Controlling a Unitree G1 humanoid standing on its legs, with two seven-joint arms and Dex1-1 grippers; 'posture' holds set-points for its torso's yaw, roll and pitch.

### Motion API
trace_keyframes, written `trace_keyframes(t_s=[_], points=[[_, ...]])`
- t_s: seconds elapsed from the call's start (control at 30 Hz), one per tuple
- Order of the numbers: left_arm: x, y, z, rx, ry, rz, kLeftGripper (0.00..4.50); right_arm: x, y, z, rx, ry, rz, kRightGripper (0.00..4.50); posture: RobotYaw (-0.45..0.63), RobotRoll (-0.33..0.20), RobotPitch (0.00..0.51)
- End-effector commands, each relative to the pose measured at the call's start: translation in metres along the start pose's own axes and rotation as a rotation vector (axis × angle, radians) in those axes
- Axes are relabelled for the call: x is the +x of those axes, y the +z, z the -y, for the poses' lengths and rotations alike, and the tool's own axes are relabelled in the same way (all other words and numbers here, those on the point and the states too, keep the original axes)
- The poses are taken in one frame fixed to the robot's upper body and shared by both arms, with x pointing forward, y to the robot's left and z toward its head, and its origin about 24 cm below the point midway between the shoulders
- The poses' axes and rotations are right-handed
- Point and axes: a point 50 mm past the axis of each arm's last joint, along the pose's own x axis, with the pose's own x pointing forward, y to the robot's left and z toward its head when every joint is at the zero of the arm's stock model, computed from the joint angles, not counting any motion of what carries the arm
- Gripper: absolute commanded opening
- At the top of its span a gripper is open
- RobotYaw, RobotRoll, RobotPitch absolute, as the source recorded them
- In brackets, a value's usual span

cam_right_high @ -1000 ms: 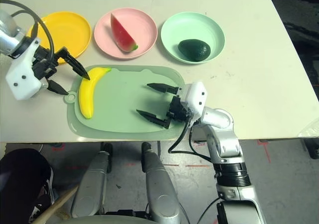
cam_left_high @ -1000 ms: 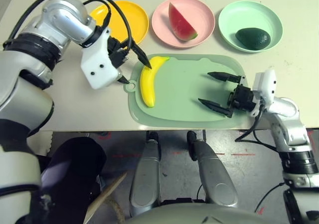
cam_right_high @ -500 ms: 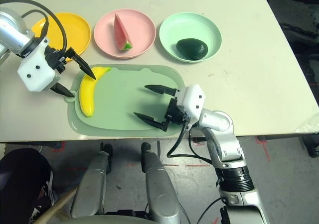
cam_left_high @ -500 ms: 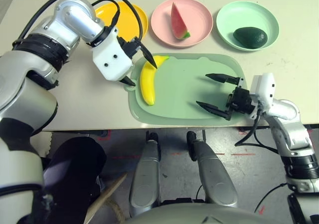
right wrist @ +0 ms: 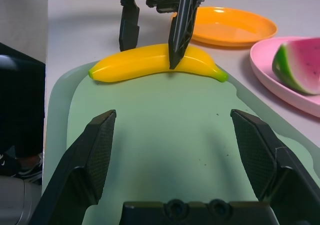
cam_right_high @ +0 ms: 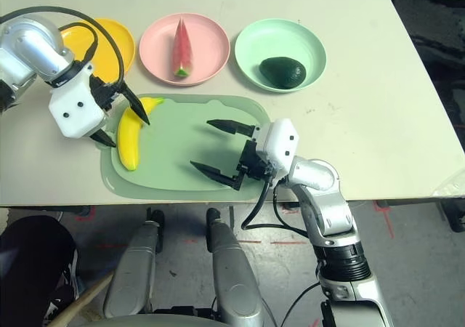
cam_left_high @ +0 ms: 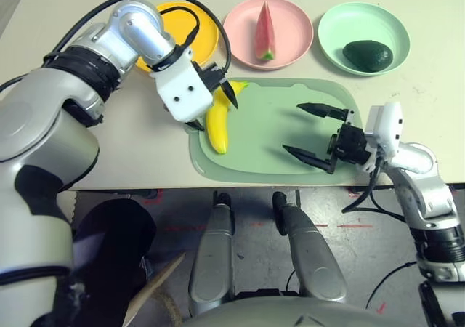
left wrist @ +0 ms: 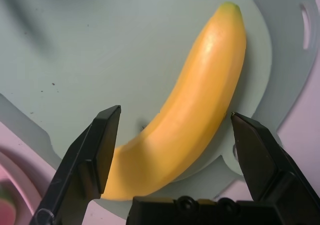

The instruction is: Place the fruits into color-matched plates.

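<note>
Banana (left wrist: 185, 120), lying on the green mat (cam_right_high: 182, 152). Hovering around it with fingers wide apart, holding nothing: left gripper (cam_right_high: 131, 134). Standing open and empty over the mat: right gripper (cam_right_high: 200, 142). Possibly risking a roll or swing of the fruit by closing off-centre on the curve, or a scrape by descending too low. Looking smooth, glossy yellow, bending gently, tapering to a greenish tip.

Plates: no readable lettering or numbers
Fruits: none readable
Cutting mat: no words or signs readable
Worktop: no label or brand readable
Floor: red marks, no characters readable in them
</note>
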Motion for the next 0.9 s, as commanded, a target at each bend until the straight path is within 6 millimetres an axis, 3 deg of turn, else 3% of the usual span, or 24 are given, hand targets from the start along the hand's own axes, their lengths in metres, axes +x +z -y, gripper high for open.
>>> trace_keyframes(t_s=[0.03, 0.1, 0.33, 0.53, 0.9], points=[[0.001, -0.001, 0.0, 0.0, -0.048, -0.024, 4.31, 0.0, 0.0, -0.006, 0.02, 0.019, 0.002, 4.5, -0.13, 0.0, 0.412], [0.002, -0.002, 0.0, -0.003, -0.057, -0.028, 3.89, 0.0, -0.001, -0.007, 0.023, 0.025, -0.001, 4.5, -0.13, 0.0, 0.414], [0.003, -0.005, 0.004, -0.022, -0.082, -0.046, 1.63, -0.001, -0.003, -0.009, 0.043, 0.018, -0.005, 4.5, -0.13, 0.0, 0.414], [-0.006, 0.0, 0.0, -0.02, -0.023, -0.02, 1.61, -0.001, -0.002, -0.01, 0.052, 0.021, 0.003, 4.5, -0.13, 0.0, 0.415], [-0.057, 0.012, 0.0, -0.115, 0.156, -0.024, 1.61, 0.005, 0.008, -0.013, 0.127, -0.03, 0.044, 4.5, -0.09, 0.0, 0.428]])
